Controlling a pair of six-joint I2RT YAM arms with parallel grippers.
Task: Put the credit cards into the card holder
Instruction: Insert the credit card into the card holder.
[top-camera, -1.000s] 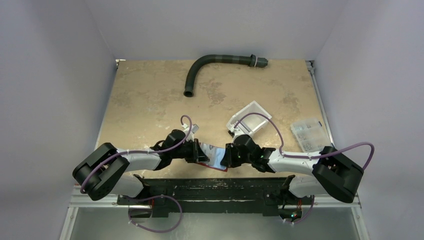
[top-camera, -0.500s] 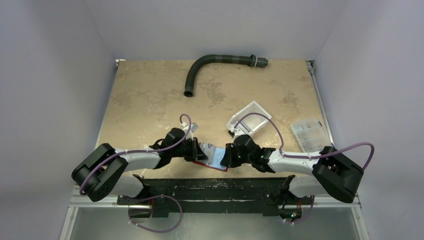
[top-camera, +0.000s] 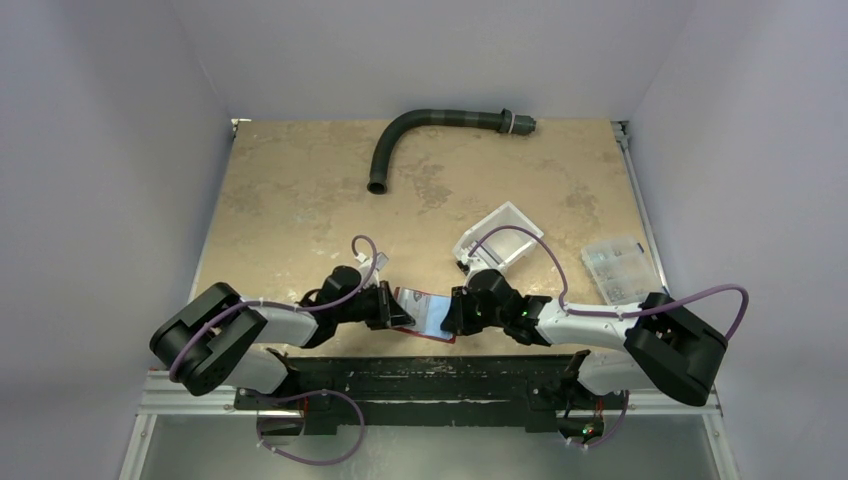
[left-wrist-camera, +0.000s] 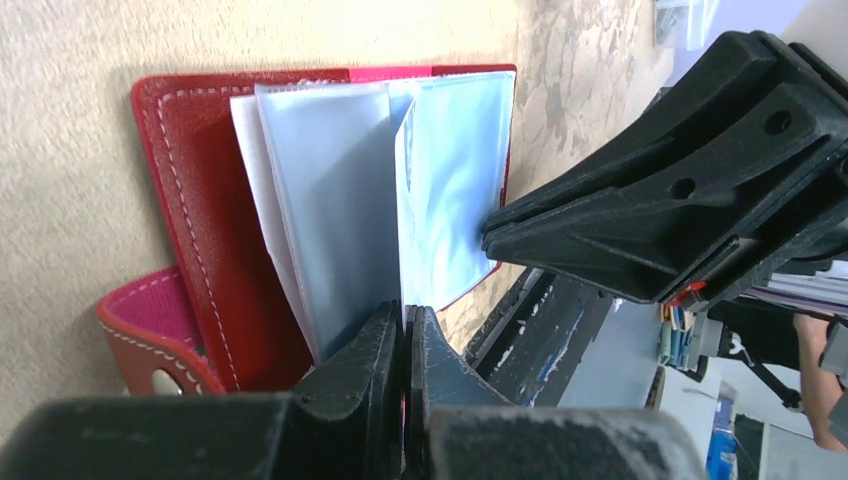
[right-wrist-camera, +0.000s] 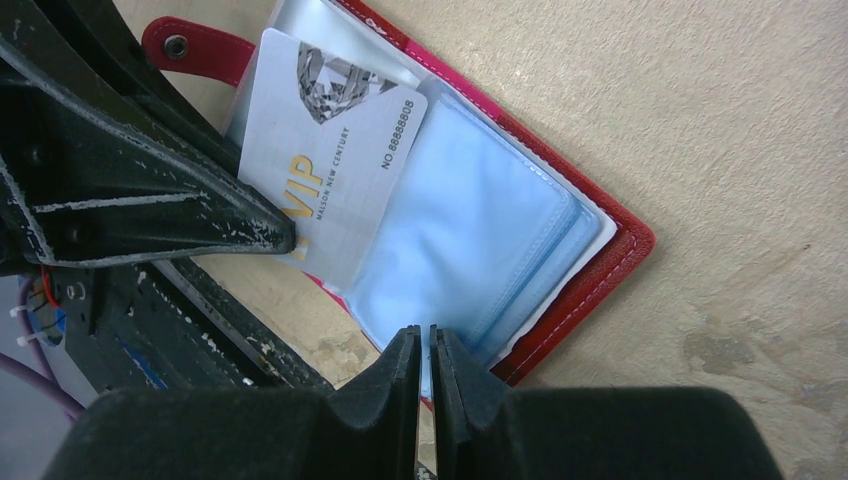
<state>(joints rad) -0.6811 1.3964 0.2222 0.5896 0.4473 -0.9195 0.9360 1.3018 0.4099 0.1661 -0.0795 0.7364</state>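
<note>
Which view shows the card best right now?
Right wrist: the card lies face-up over the holder's sleeves, VIP print readable, left gripper pinching its corner, right gripper pinching a sleeve. Left wrist sees it obliquely, hard to tell from the sleeves. Top external shows the card only small, in the red-edged holder between the grippers.

I work inside a plain booth. A pale back wall (top-camera: 430, 50), a left wall (top-camera: 100, 200) and a right wall (top-camera: 745, 180), all faintly lilac-grey, close it in on three sides. My tabletop (top-camera: 290, 190) is beige with mottled brown patches, lit softly and evenly. Along its near edge runs a scuffed black rail (top-camera: 420, 372), and below that sits a grey metal frame (top-camera: 440, 445). In the left wrist view, the room past the tabletop's edge shows only as blurred clutter (left-wrist-camera: 700, 390).
</note>
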